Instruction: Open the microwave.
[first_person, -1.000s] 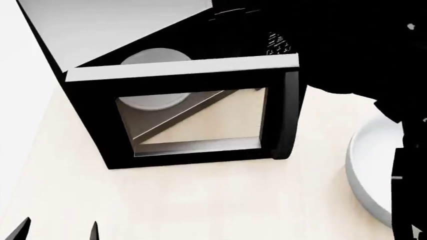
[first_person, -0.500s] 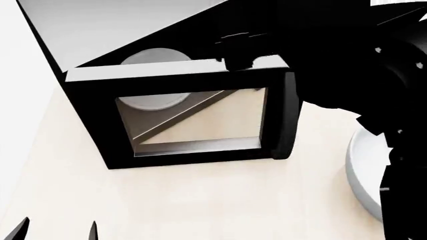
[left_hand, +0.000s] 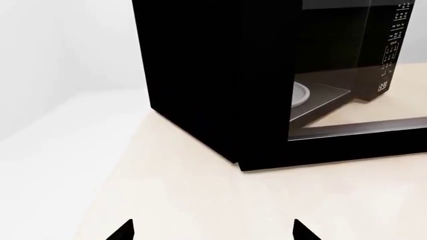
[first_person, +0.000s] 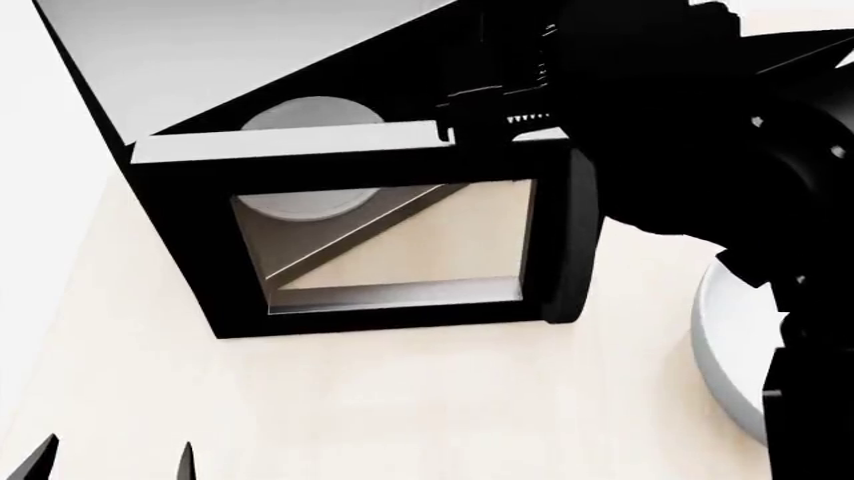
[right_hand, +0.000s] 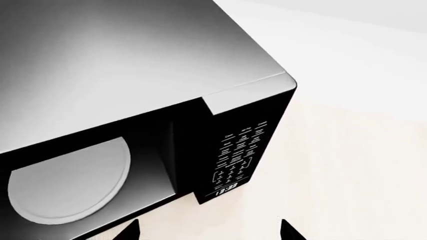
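1. Left tool (left_hand: 212, 231): only its two fingertips show at the edge of the left wrist view, set apart with nothing between them. In the head view the same tips (first_person: 114, 462) peek in at the near left corner, low over the counter (first_person: 400, 410).
2. From the left tool, the microwave (left_hand: 220, 85) lies ahead and to the right. I see its blank black side wall and, past the corner, the cavity with the turntable (left_hand: 300, 94). This arm is well apart from the door.
3. Microwave in the head view (first_person: 360, 235): it sits on the counter toward the far left, and the door (first_person: 387, 240) is already swung part way out, hinged at its left. The window frames bare counter and the cavity floor. The turntable (first_person: 310, 160) shows behind the door's top edge.
4. Door handle (first_person: 577, 240): a vertical black bar on the door's right, free edge, its long axis upright. It is the side nearest my right arm.
5. Right arm (first_person: 694, 110): a black mass over the microwave's upper right, just above the door's free top corner. I cannot tell whether it touches.
6. Right tool (right_hand: 210, 231): fingertips apart, empty. Below it lie the open cavity, the turntable (right_hand: 67, 187) and the keypad (right_hand: 239, 157).
7. My judgement: the right arm is the nearer one. The door's free edge lies just to its left and below, so further opening would mean pushing that edge outward toward me.
8. Bowl (first_person: 727, 350): at the right, half hidden under the arm.
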